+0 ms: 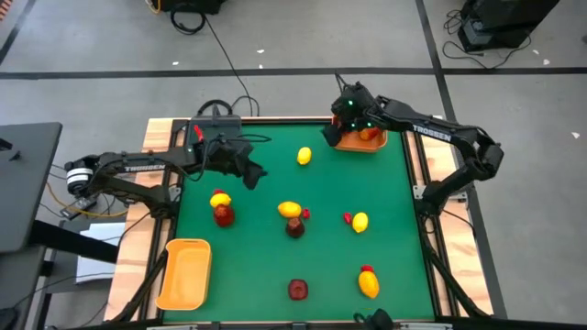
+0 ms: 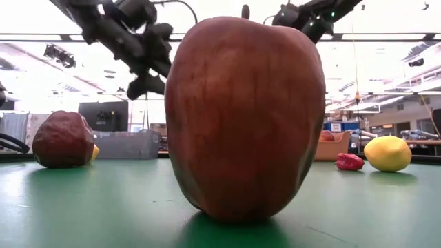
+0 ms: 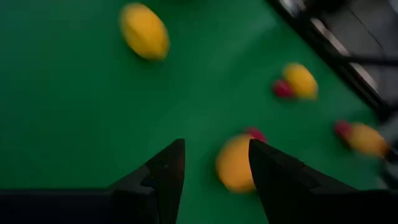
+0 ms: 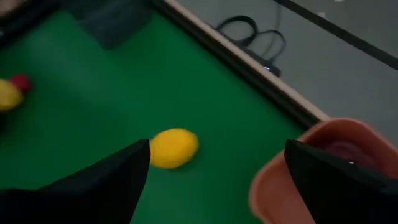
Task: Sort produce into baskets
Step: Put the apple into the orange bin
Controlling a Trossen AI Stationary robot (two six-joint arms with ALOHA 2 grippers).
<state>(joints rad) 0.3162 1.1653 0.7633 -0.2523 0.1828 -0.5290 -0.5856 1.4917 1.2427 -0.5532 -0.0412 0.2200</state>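
My left gripper (image 1: 256, 176) (image 3: 214, 148) is open and empty above the far-left part of the green table. In its wrist view a yellow lemon (image 3: 234, 163) with a small red bit (image 3: 254, 133) lies beyond its fingers. My right gripper (image 1: 332, 132) (image 4: 217, 144) is open and empty, above the left rim of the far-right orange basket (image 1: 364, 142) (image 4: 323, 168), which holds red-orange fruit (image 1: 368, 134). A lemon (image 1: 304, 157) (image 4: 173, 147) lies on the table near it. A second orange basket (image 1: 183, 272) stands near left. A dark grey tray (image 2: 127, 145) stands at the far left.
Lemons (image 1: 220, 199) (image 1: 289, 210) (image 1: 359, 221) (image 1: 368, 282) and dark red apples (image 1: 224, 215) (image 1: 294, 227) (image 1: 297, 290) lie across the table. Small red bits (image 1: 348, 218) (image 1: 367, 269) lie beside some of them. The nearest apple (image 2: 244, 117) fills the low view.
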